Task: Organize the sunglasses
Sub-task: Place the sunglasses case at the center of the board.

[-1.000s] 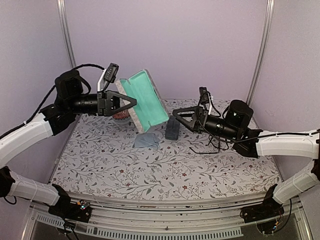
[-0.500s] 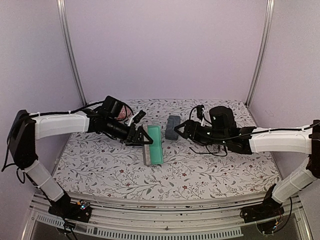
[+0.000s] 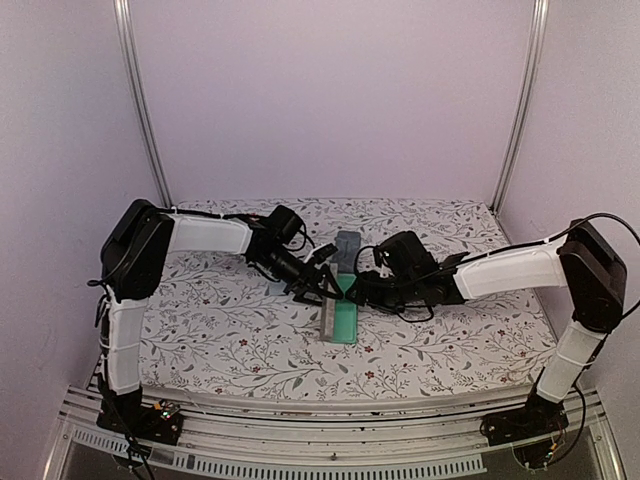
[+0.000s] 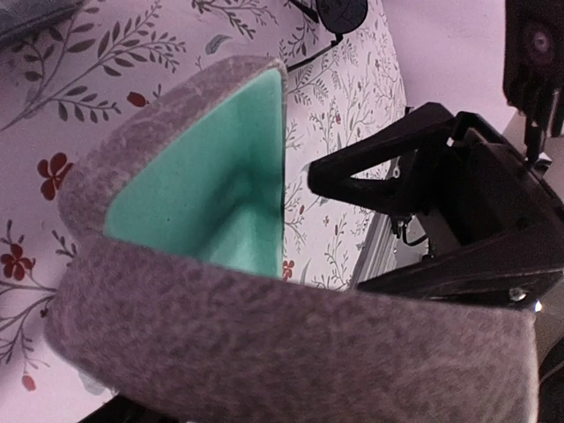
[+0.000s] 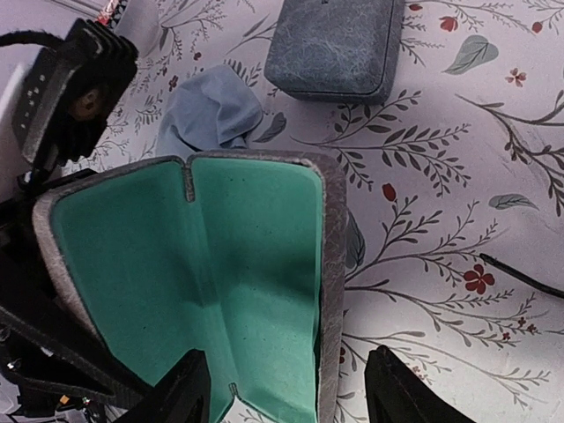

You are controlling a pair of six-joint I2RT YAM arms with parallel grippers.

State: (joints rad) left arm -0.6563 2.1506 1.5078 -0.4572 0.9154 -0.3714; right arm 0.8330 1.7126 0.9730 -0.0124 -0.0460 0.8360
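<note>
Left gripper clamps the open case. Right gripper hangs spread across its rim, holding nothing. If it closes off-centre, the soft felt could twist free.

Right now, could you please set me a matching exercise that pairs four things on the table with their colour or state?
Things:
1. open case
2. closed case
3. cloth
4. sunglasses

Descriptions:
A. light blue, crumpled
B. thin black frame, dark lens
C. grey outside, green lining showing
D. blue-grey, lid shut

Pairs: 1-C, 2-D, 3-A, 4-B
</note>
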